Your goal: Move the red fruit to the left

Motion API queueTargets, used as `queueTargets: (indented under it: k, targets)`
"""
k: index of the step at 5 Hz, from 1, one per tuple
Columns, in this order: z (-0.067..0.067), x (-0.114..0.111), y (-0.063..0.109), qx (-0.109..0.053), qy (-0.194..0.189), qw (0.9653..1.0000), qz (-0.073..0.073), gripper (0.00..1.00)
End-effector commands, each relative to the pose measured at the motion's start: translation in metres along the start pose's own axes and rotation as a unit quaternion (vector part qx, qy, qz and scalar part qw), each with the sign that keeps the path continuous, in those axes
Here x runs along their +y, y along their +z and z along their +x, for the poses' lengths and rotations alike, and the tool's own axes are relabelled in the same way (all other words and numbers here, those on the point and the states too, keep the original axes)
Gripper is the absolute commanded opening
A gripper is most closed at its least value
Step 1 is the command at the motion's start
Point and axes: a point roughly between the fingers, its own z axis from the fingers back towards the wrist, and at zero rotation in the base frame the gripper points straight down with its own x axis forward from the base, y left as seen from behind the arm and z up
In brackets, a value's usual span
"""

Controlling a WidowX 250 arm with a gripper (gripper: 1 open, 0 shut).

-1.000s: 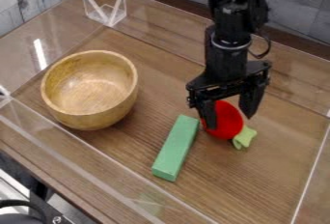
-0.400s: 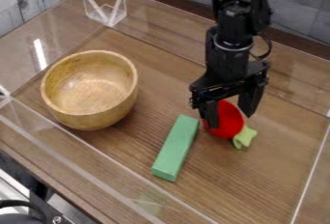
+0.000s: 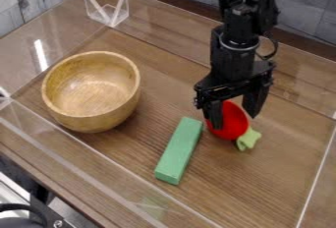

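Red fruit [image 3: 231,123], small and rounded, lying on a brown wooden table [image 3: 157,65] toward the right side, with a light green leafy stub sticking out at its lower right. Straight above it, a black robot arm [image 3: 242,30] pointing down, its claw [image 3: 234,107] spread wide with one dark finger on each side of the fruit, low and close around it; whether the fingers touch the fruit cannot be told. Just left of the fruit, a long green block [image 3: 180,149], lying flat and angled from upper right to lower left, close to the fruit but apart from it. Farther left, well apart from both, a round wooden bowl [image 3: 90,90], upright, pale inside. Around the tabletop, low clear plastic walls [image 3: 105,8], with a folded clear piece standing at the far left corner.
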Motion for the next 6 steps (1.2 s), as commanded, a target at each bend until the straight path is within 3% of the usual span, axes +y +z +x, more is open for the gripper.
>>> queueTargets:
  k: [1, 6]
  targets:
    - [0.0011, -0.0105, 0.0126, -0.011, -0.006, 0.9997, -0.020, 1.00]
    - [-0.0010, -0.0098, 0.0136, -0.009, 0.000, 0.9999, -0.014, 1.00]
